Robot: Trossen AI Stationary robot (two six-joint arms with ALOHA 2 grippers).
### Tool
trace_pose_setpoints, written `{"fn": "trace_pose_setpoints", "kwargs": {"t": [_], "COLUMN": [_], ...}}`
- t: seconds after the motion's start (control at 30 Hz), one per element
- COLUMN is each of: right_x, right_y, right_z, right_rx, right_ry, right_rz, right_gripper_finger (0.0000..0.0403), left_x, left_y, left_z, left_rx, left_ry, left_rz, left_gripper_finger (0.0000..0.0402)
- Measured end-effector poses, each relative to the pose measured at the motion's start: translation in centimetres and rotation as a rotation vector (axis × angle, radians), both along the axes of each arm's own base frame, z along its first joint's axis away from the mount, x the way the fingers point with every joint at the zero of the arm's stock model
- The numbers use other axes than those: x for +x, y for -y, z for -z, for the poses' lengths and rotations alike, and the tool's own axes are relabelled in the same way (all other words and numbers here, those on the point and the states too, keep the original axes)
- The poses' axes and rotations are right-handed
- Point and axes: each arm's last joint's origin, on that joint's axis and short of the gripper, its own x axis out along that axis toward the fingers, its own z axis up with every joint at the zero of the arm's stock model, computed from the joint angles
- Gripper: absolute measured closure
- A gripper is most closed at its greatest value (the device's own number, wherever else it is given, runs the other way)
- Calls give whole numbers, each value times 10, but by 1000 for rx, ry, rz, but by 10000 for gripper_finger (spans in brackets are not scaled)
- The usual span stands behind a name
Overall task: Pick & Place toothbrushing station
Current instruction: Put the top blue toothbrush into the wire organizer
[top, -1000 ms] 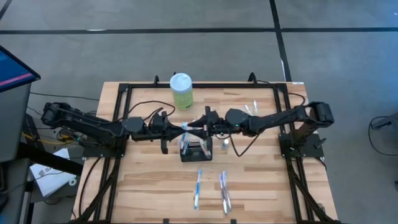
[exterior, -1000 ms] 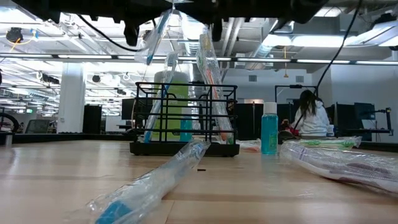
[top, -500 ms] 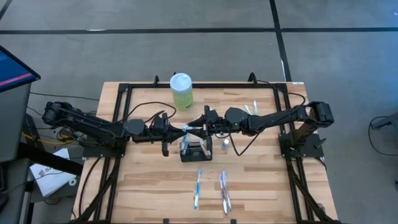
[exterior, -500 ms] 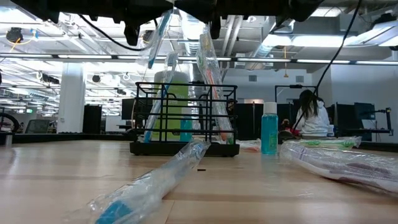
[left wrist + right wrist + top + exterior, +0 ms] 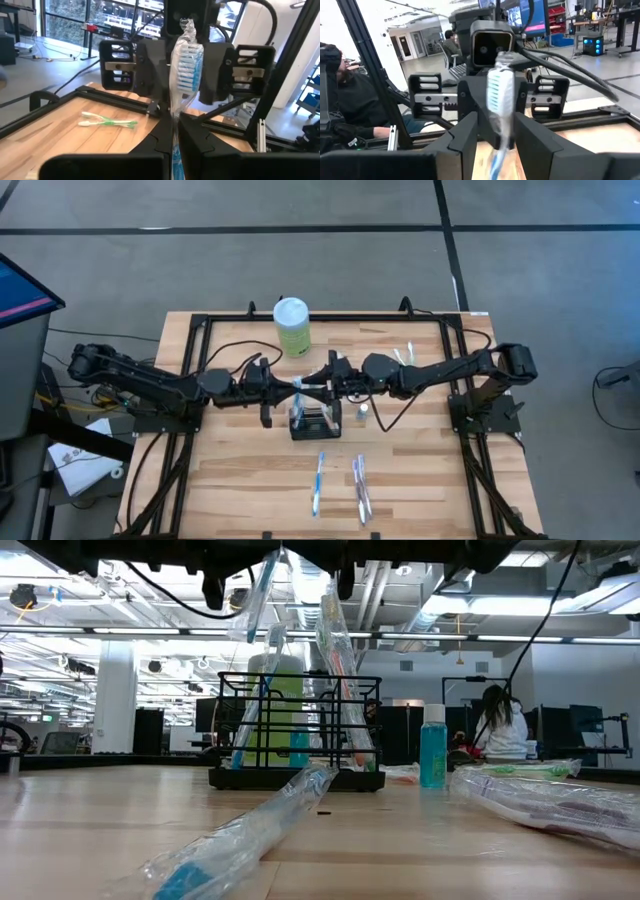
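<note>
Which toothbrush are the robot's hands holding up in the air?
The wrapped blue-and-white toothbrush between both grippers, above the black caddy. The other wrapped toothbrushes lie flat on the table or stand tilted in the caddy.

In your right wrist view, a plastic-wrapped toothbrush (image 5: 501, 97) stands upright between the right gripper's (image 5: 496, 137) two dark fingers (image 5: 462, 142), bristle head up. Directly behind the toothbrush the left gripper (image 5: 492, 82) faces you. Beside it, a seated person (image 5: 355, 107) in dark clothing.

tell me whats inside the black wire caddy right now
Wrapped toothbrushes stand tilted in the caddy. Their exact count and which compartments they occupy are unclear through the wire and wrapping.
</note>
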Motion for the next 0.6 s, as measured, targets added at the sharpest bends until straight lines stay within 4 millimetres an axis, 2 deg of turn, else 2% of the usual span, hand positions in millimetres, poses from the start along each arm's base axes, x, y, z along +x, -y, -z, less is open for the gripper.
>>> {"fn": "trace_pose_setpoints", "kwargs": {"t": [0.6], "right_x": [0], "right_y": [0], "right_z": [0], "right_rx": [-19], "right_ry": [1], "right_rz": [4], "right_gripper_finger": [294], "left_x": [12], "left_y": [0], "left_z": [7], "left_rx": [-2], "left_ry": [38], "left_rz": [-10], "left_gripper_finger": [398]}}
